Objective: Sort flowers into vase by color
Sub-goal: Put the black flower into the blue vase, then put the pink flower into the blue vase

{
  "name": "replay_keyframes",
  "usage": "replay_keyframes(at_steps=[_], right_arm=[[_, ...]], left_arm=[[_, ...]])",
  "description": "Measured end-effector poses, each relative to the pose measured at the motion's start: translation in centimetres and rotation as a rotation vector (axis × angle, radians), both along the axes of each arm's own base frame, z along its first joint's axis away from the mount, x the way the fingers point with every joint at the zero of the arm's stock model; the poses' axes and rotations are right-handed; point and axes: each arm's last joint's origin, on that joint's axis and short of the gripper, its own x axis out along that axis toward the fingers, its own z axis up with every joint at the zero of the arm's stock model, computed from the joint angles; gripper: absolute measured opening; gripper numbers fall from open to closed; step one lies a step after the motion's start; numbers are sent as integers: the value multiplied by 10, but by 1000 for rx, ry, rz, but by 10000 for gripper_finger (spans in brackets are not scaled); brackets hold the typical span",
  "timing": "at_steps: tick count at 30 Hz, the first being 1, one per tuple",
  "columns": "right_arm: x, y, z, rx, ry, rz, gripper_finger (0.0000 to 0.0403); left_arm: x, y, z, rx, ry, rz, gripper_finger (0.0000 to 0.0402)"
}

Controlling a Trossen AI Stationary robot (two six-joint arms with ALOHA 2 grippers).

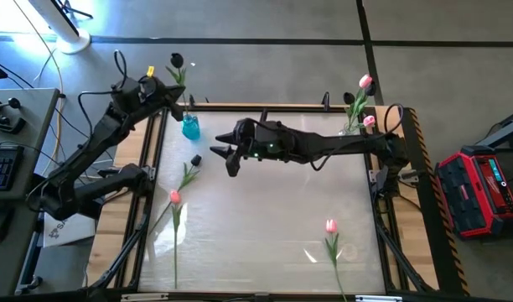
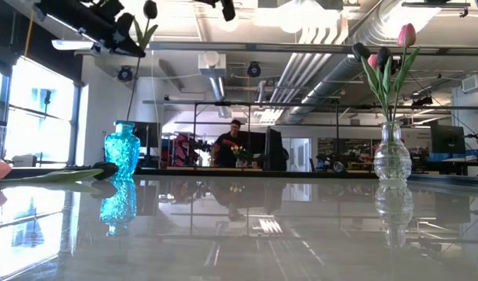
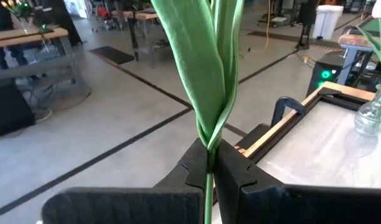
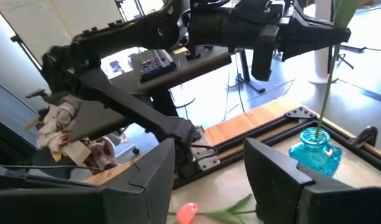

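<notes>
Standing upright, dark tulip [image 2: 149, 11], stem down, left gripper [image 3: 210, 163] clamped

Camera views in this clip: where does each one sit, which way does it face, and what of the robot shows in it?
High view: overhead, straight down on the table; both arms show.
Low view: table height, facing the room; the left gripper shows at top.
Left wrist view: on the left arm, over its shut fingers clamping a green stem.
Right wrist view: on the right arm, past its open fingers, toward the left arm.
Shared: the blue vase appears in the high, low and right wrist views.
</notes>
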Motion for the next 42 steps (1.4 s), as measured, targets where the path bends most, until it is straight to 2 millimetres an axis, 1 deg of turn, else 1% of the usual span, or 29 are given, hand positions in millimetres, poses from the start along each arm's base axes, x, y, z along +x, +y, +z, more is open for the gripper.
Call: replay_keyframes(at_steps=[3,10,19,23,30,33,37,42], right_arm=[[0,-4,-1,0,14,-9,181],[-1,-9,-4,-1,47,-14,181],[-3,-13,-13,-19,143,-17,181],[-4,-16,-15,-19,166,-24,181],[-5,-24,-16,13,168,-47,181],[-5,-28,-16,24,167,-24,181],[-5,-32,-16,65,162,29,181],[-5,-33,-16,104,157,46,181]], left_arm=[[-1,8,-3,-29,-10,17,1],[3,25,-23,-195,7,33,1],[6,32,-36,-292,31,58,5],[4,30,-39,-326,61,88,36],[0,24,-46,-411,112,109,122],[-2,20,-46,-429,121,111,152],[-6,12,-41,-418,105,113,175],[-13,-2,-28,-368,43,119,181]])
